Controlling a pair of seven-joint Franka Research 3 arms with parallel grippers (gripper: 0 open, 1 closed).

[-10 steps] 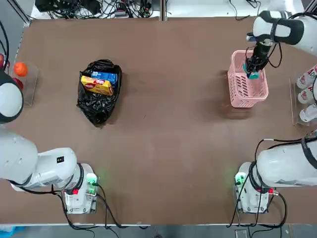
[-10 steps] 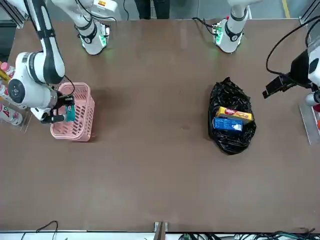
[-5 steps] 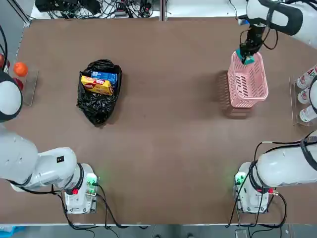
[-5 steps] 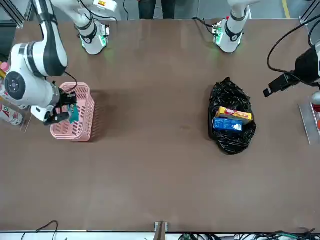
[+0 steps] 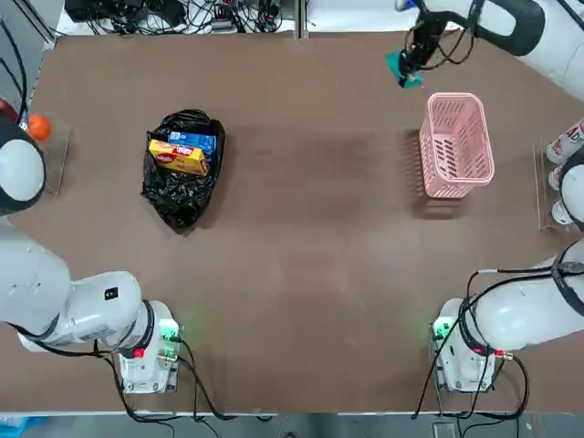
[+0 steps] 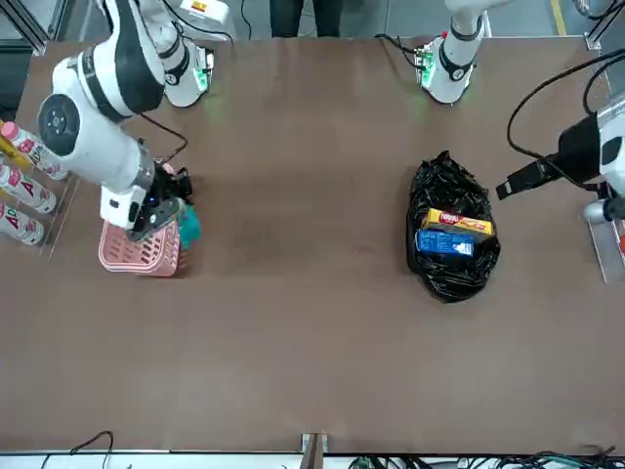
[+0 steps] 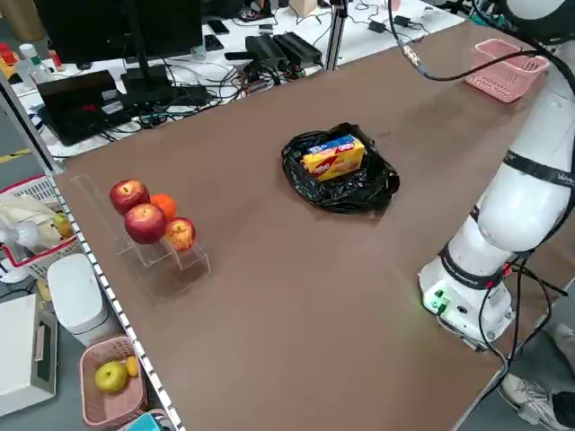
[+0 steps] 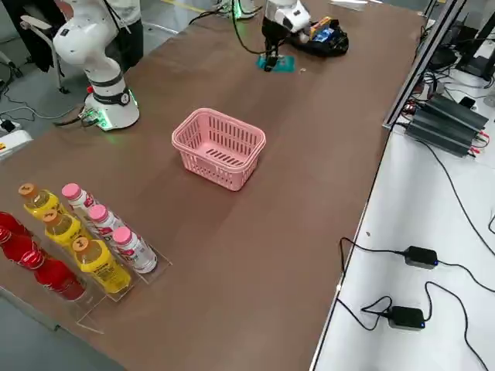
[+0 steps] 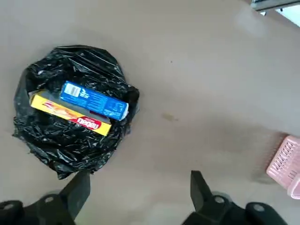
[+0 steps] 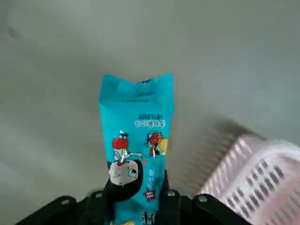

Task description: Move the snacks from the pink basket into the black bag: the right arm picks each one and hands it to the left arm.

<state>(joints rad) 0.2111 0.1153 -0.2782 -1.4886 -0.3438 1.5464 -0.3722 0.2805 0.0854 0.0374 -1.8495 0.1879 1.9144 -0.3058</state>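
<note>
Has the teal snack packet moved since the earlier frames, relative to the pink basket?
Yes. In the top view the teal packet, gripped by the right hand, has left the pink basket and now hangs beyond its far corner, toward the table's middle.

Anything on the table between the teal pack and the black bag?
No. In the top view the stretch from the teal pack, held by the right gripper, to the black bag is bare brown table.
</note>
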